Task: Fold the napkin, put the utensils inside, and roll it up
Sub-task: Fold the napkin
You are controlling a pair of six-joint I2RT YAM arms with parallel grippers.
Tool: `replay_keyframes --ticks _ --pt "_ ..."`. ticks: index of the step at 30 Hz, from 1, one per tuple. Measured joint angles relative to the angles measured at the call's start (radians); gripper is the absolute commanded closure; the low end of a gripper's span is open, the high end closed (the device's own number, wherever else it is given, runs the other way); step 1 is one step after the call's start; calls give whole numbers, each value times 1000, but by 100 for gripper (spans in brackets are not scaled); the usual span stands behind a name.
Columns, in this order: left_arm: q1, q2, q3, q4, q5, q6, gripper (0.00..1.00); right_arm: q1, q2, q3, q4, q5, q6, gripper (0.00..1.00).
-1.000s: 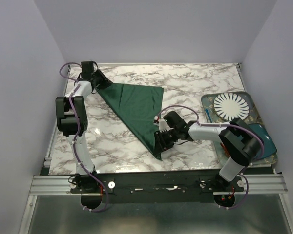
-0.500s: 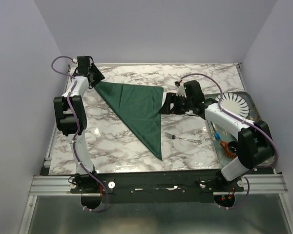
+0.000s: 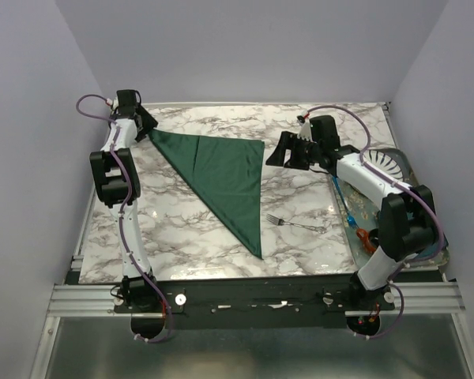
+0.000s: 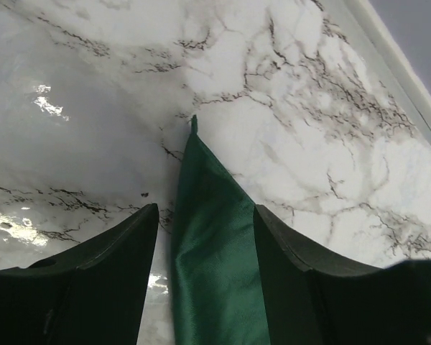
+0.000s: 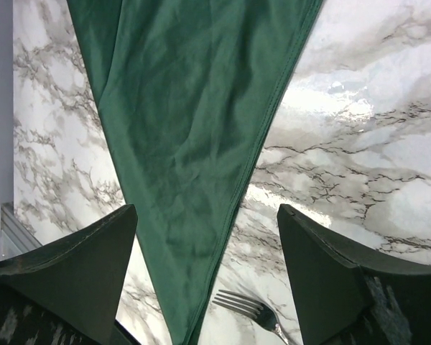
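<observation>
I see left gripper [image 4: 205, 210] and right gripper [image 5: 207, 210] open, empty. Dark green folded cloth napkin [image 3: 221, 170] runs from the marble table [image 3: 332, 126]'s far-left corner toward its near edge, slim silver fork [image 3: 300, 225] beside it (1 low pass could drag the fold open).

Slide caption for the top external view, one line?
Triangle-folded dark green cloth napkin on the marble table, slim silver metal fork beside it; left pincer and right pincer open.

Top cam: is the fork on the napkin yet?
No, the fork lies on the bare table, just right of the napkin.
</observation>
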Motion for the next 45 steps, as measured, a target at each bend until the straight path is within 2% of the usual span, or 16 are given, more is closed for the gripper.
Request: replay_keyframes --ticks 4,7,12,16,19,23,28,30,31,32,34,35,37,40,43,45 --pt "6 17 4 -21 0 -4 35 0 14 4 -1 -10 0 12" --pt "6 26 4 -25 0 -8 40 0 19 13 -1 -14 0 12" --pt "14 31 4 -12 18 -34 63 0 23 31 -1 -16 1 12" --pt "53 23 -73 96 85 -77 79 0 53 64 0 -14 5 13" --pt "80 10 -135 183 143 -101 100 0 119 113 0 -13 11 14" --pt "114 4 -216 323 240 -146 100 -2 253 219 1 6 32 16" --pt "131 -10 -291 437 296 -170 100 -12 427 381 -21 22 56 20" --pt "134 -11 -297 451 303 -171 93 -17 468 432 -30 21 62 22" --pt "134 -11 -299 453 305 -171 85 -19 478 446 -31 20 63 22" --pt "134 -11 -302 458 309 -170 71 -21 483 457 -40 19 60 22" --pt "134 -11 -302 458 313 -161 58 -21 483 465 -63 19 46 22" --pt "134 -13 -302 462 321 -161 47 -21 483 470 -70 19 39 22" --pt "132 -27 -300 443 317 -143 2 -20 477 472 -103 28 10 21" --pt "122 -77 -298 396 288 -100 1 -1 428 449 -139 54 -30 21" --pt "107 -151 -289 317 231 -37 6 44 344 401 -174 74 -65 21" --pt "95 -201 -292 276 200 -6 14 105 277 367 -183 75 -85 23"
